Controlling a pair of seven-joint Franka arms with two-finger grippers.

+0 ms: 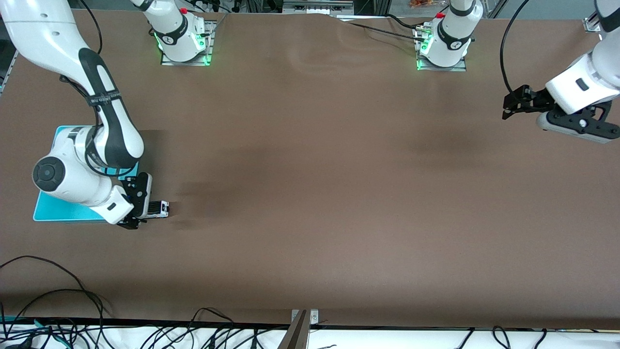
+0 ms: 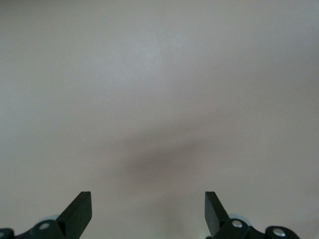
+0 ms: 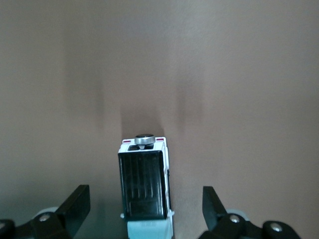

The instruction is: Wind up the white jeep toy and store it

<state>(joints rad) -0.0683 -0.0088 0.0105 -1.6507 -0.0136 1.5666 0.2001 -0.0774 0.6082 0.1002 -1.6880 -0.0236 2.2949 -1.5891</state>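
Note:
The white jeep toy (image 1: 159,208) stands on the brown table beside the turquoise bin (image 1: 53,206), on the bin's side toward the table's middle. In the right wrist view the jeep (image 3: 144,186) shows its black roof and a spare wheel at one end. My right gripper (image 1: 147,209) is low over the jeep and open. Its fingers (image 3: 76,205) stand on either side of the jeep, apart from it (image 3: 145,201). My left gripper (image 1: 506,106) is open and empty, up over the left arm's end of the table, and its wrist view (image 2: 147,209) shows only bare table.
The right arm's elbow and wrist cover much of the turquoise bin. The two arm bases (image 1: 184,39) (image 1: 443,46) stand along the table's edge farthest from the front camera. Loose black cables (image 1: 58,300) lie along the edge nearest the front camera.

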